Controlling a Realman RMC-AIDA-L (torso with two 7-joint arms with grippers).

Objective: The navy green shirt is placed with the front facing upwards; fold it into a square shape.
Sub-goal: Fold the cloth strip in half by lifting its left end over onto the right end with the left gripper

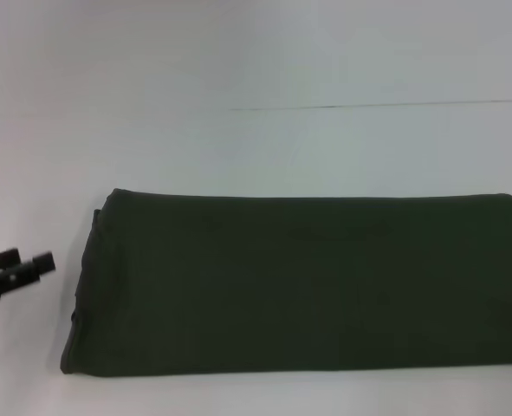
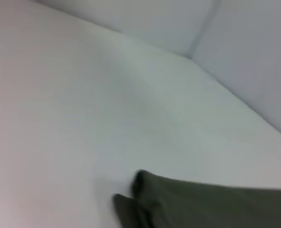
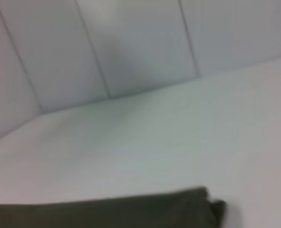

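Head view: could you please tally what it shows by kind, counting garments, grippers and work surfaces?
Garments: 1, the shirt, folded into a long band with no lettering showing.
Grippers: 1, the left gripper, off the shirt's left end and touching nothing.
Work surfaces: 1, the white table.
Total: 3.

Only the left hand (image 1: 26,264) shows in the head view, low at the far left edge of the scene. It is dark, lies roughly level and points toward the right, with two short fingers (image 1: 43,261) side by side at its tip and a small gap between them; they grip nothing. Its arm stays out of sight. The right hand appears in no view, and neither wrist view shows any fingers.
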